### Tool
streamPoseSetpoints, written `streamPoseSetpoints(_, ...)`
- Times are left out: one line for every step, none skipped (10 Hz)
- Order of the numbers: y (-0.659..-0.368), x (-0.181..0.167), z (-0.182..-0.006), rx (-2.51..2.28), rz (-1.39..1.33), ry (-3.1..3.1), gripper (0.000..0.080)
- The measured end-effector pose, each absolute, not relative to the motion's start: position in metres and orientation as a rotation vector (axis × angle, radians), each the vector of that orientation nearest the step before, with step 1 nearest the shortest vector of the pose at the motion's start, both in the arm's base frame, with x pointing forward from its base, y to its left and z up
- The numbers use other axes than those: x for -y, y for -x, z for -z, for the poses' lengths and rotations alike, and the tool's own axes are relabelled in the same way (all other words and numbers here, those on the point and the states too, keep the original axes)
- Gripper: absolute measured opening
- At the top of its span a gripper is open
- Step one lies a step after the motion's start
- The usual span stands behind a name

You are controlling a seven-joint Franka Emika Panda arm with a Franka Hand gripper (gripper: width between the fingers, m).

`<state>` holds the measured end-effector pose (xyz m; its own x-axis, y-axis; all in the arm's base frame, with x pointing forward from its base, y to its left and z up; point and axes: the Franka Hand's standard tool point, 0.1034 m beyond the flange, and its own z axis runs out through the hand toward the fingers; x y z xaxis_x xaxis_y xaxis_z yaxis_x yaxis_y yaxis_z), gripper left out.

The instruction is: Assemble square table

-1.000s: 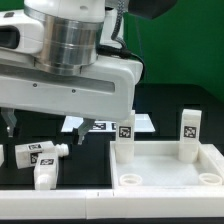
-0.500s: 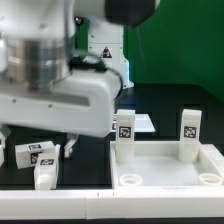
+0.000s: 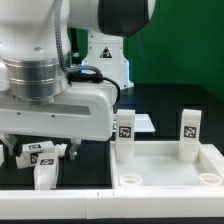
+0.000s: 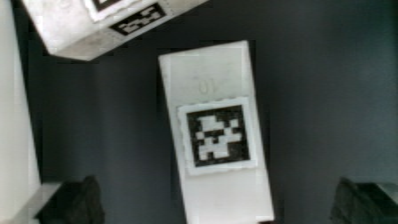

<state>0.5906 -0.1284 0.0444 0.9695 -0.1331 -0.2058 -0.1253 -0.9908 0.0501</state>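
Note:
The white square tabletop (image 3: 170, 172) lies at the exterior view's right with its rim up. Two white tagged legs (image 3: 125, 135) (image 3: 189, 131) stand upright at its far corners. A third leg (image 3: 40, 152) lies on its side on the black table, and a fourth (image 3: 45, 174) lies just in front of it. My gripper (image 3: 40, 150) is open and low over the front leg, one finger on each side. In the wrist view that leg (image 4: 217, 125) lies lengthwise between my dark fingertips (image 4: 71, 202), with my gripper (image 4: 222, 205) over its end. The other leg (image 4: 103, 25) shows beyond it.
A long white bar (image 3: 100, 205) runs along the front edge of the table. The marker board (image 3: 145, 122) lies behind the tabletop. A white robot base (image 3: 100, 55) stands at the back before a green wall.
The arm has swung toward the exterior view's left and come down, so the open fingers now straddle the front leg. The legs and the tabletop have not moved.

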Motion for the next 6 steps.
streamPoseSetpoints(-0.591,0.129,-0.044,0.164,0.321,-3.078,0.0649)
streamPoseSetpoints(-0.596,0.130,-0.043,0.035,0.288,-3.066,0.0649)
streamPoseSetpoints(-0.593,0.129,-0.034,-0.066,0.264,-3.067,0.0649)
streamPoseSetpoints(-0.590,0.125,-0.025,-0.122,0.222,-3.062,0.0649)
streamPoseSetpoints(-0.584,0.122,-0.017,-0.123,0.209,-3.063,0.0649)
streamPoseSetpoints(-0.581,0.127,-0.013,-0.084,0.221,-3.076,0.0649)
